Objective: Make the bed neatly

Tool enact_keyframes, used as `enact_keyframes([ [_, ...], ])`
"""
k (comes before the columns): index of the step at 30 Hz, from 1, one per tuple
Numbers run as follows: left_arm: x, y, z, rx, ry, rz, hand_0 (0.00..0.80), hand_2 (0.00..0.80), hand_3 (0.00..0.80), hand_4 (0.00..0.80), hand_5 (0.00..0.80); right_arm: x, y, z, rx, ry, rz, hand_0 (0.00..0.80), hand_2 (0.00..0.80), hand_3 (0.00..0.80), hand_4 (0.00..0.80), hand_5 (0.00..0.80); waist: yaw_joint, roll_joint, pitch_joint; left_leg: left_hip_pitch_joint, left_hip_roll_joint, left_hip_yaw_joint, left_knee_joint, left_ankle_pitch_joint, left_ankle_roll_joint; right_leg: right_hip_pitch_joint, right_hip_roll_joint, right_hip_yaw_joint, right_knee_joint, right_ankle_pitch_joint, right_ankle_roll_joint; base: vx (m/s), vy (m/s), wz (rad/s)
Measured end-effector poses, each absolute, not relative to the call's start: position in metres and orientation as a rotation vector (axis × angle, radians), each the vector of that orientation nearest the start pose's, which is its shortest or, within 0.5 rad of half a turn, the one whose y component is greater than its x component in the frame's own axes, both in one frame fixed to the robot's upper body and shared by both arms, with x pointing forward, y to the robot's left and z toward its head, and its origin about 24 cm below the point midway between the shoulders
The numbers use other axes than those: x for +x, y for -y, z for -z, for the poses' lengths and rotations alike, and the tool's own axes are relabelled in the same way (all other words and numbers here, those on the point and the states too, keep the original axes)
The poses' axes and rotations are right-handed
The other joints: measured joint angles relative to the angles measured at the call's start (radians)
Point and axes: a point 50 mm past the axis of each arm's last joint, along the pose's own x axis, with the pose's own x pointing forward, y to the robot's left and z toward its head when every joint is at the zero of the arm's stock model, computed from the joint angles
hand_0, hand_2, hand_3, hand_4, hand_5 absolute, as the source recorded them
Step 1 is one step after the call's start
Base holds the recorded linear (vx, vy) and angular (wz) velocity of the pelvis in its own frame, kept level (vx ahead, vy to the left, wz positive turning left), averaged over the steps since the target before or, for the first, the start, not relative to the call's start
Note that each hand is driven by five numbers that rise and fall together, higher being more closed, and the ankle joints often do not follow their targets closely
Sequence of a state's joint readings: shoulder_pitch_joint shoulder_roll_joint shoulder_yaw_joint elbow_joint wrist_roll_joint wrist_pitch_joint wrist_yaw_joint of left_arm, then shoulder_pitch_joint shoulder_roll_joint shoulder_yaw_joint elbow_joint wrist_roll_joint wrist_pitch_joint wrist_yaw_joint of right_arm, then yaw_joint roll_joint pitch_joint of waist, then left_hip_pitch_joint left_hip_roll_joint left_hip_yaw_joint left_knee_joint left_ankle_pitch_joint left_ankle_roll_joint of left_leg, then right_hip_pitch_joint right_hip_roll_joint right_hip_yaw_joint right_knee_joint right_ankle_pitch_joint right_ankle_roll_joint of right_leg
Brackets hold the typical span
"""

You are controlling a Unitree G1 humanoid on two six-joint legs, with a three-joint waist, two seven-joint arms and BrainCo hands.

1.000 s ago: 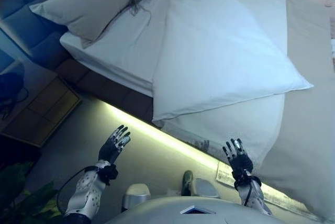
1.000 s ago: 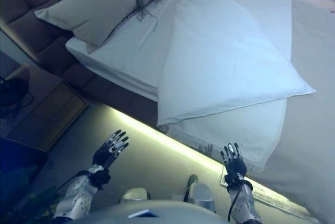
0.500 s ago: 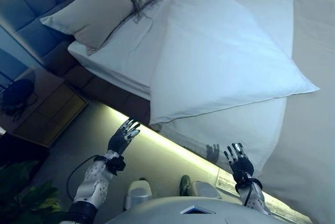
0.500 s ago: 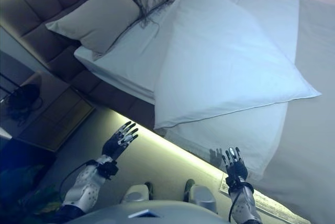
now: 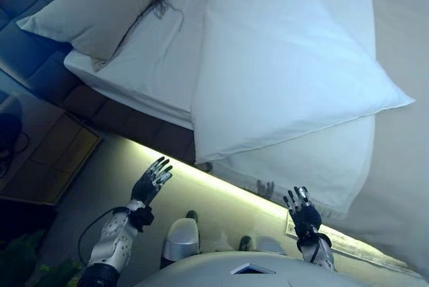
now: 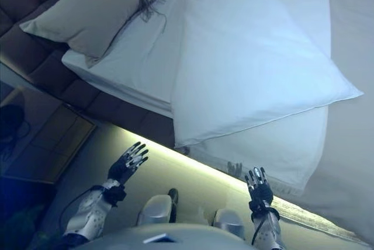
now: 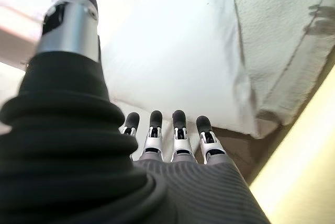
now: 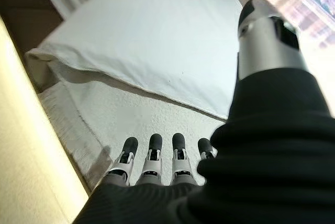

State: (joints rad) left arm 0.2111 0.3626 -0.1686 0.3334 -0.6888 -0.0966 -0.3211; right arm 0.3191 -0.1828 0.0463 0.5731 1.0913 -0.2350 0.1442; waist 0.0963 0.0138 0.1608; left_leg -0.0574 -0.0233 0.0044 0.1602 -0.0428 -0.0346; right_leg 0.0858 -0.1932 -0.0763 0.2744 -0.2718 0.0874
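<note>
**Both hands raised and empty at the bedside**

The left hand [image 5: 150, 182] is lifted with its fingers straight and spread, holding nothing, over the floor beside the bed. The right hand [image 5: 303, 211] is raised the same way, fingers apart and empty, just short of the hanging edge of the white textured bedspread [image 5: 315, 166]. On that bedspread lies a large white folded duvet [image 5: 281, 66], its corner reaching over the bed's near side. Towards the padded dark headboard [image 6: 23, 10], a beige square pillow [image 5: 87, 9] rests on the white sheet [image 5: 157, 66].
</note>
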Motion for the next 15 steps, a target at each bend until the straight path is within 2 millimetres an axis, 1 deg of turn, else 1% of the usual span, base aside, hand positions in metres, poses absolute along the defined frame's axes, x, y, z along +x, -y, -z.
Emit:
enact_keyframes([
  [2, 0.175, -0.207, 0.053, -0.364, -0.406, 0.192, 0.000, 0.000, 0.000, 0.000, 0.000, 0.116, 0.214, 0.105, 0.819, -0.456, 0.440, 0.000, 0.000, 0.000, 0.000, 0.000, 0.006, 0.008, -0.009, 0.029, -0.020, 0.024, -0.011, -0.020, 0.035, -0.033, -0.033, -0.021, 0.088, 0.013, -0.016, 0.420, 0.224, -0.22],
  [3, 0.176, -0.208, 0.052, -0.358, -0.404, 0.193, 0.000, 0.000, 0.000, 0.000, 0.000, 0.120, 0.204, 0.104, 0.828, -0.457, 0.402, 0.000, 0.000, 0.000, 0.000, 0.000, 0.008, 0.004, -0.019, 0.033, -0.031, 0.024, -0.011, -0.030, 0.048, -0.055, -0.051, -0.028, 0.139, 0.017, -0.022, 0.366, 0.198, -0.05],
  [5, 0.183, -0.206, 0.049, -0.352, -0.385, 0.199, 0.000, 0.000, 0.000, 0.000, 0.000, 0.126, 0.191, 0.104, 0.845, -0.459, 0.367, 0.000, 0.000, 0.000, 0.000, 0.000, 0.012, -0.003, -0.025, 0.043, -0.049, 0.024, -0.007, -0.047, 0.066, -0.084, -0.070, -0.042, 0.213, 0.036, -0.028, 0.345, 0.193, 0.07],
  [7, 0.188, -0.206, 0.049, -0.341, -0.385, 0.194, 0.000, 0.000, 0.000, 0.000, 0.000, 0.130, 0.185, 0.103, 0.853, -0.463, 0.355, 0.000, 0.000, 0.000, 0.000, 0.000, 0.014, 0.000, -0.032, 0.060, -0.063, 0.018, -0.010, -0.058, 0.081, -0.110, -0.092, -0.044, 0.286, 0.069, -0.029, 0.289, 0.172, 0.14],
  [9, 0.185, -0.209, 0.051, -0.335, -0.399, 0.169, 0.000, 0.000, 0.000, 0.000, 0.000, 0.129, 0.186, 0.104, 0.847, -0.468, 0.363, 0.000, 0.000, 0.000, 0.000, 0.000, 0.011, 0.012, -0.045, 0.074, -0.066, 0.011, -0.012, -0.065, 0.093, -0.135, -0.095, -0.043, 0.343, 0.128, -0.013, 0.258, 0.107, 0.11],
  [11, 0.181, -0.211, 0.054, -0.332, -0.412, 0.150, 0.000, 0.000, 0.000, 0.000, 0.000, 0.128, 0.187, 0.104, 0.837, -0.476, 0.361, 0.000, 0.000, 0.000, 0.000, 0.000, 0.010, 0.018, -0.049, 0.094, -0.061, 0.015, -0.016, -0.072, 0.105, -0.168, -0.109, -0.044, 0.417, 0.170, -0.022, 0.237, -0.044, -0.08],
  [12, 0.176, -0.213, 0.056, -0.329, -0.426, 0.132, 0.000, 0.000, 0.000, 0.000, 0.000, 0.127, 0.186, 0.105, 0.835, -0.482, 0.357, 0.000, 0.000, 0.000, 0.000, 0.000, 0.009, 0.021, -0.053, 0.102, -0.056, 0.024, -0.023, -0.074, 0.107, -0.187, -0.109, -0.047, 0.443, 0.165, -0.022, 0.194, -0.101, -0.15],
  [13, 0.171, -0.214, 0.059, -0.329, -0.441, 0.117, 0.000, 0.000, 0.000, 0.000, 0.000, 0.126, 0.185, 0.105, 0.835, -0.487, 0.354, 0.000, 0.000, 0.000, 0.000, 0.000, 0.008, 0.025, -0.062, 0.099, -0.052, 0.026, -0.024, -0.074, 0.108, -0.198, -0.107, -0.051, 0.440, 0.166, -0.023, 0.215, -0.174, -0.14],
  [14, 0.169, -0.214, 0.061, -0.328, -0.451, 0.105, 0.000, 0.000, 0.000, 0.000, 0.000, 0.125, 0.185, 0.106, 0.834, -0.492, 0.354, 0.000, 0.000, 0.000, 0.000, 0.000, 0.000, 0.020, -0.064, 0.108, -0.048, 0.030, -0.028, -0.074, 0.109, -0.207, -0.108, -0.059, 0.420, 0.157, -0.018, 0.264, -0.234, -0.38],
  [15, 0.165, -0.215, 0.063, -0.329, -0.462, 0.084, 0.000, 0.000, 0.000, 0.000, 0.000, 0.125, 0.186, 0.107, 0.828, -0.496, 0.354, 0.000, 0.000, 0.000, 0.000, 0.000, 0.007, 0.026, -0.065, 0.121, -0.033, 0.052, -0.040, -0.078, 0.111, -0.231, -0.104, -0.081, 0.363, 0.131, -0.004, 0.271, -0.287, -0.58],
])
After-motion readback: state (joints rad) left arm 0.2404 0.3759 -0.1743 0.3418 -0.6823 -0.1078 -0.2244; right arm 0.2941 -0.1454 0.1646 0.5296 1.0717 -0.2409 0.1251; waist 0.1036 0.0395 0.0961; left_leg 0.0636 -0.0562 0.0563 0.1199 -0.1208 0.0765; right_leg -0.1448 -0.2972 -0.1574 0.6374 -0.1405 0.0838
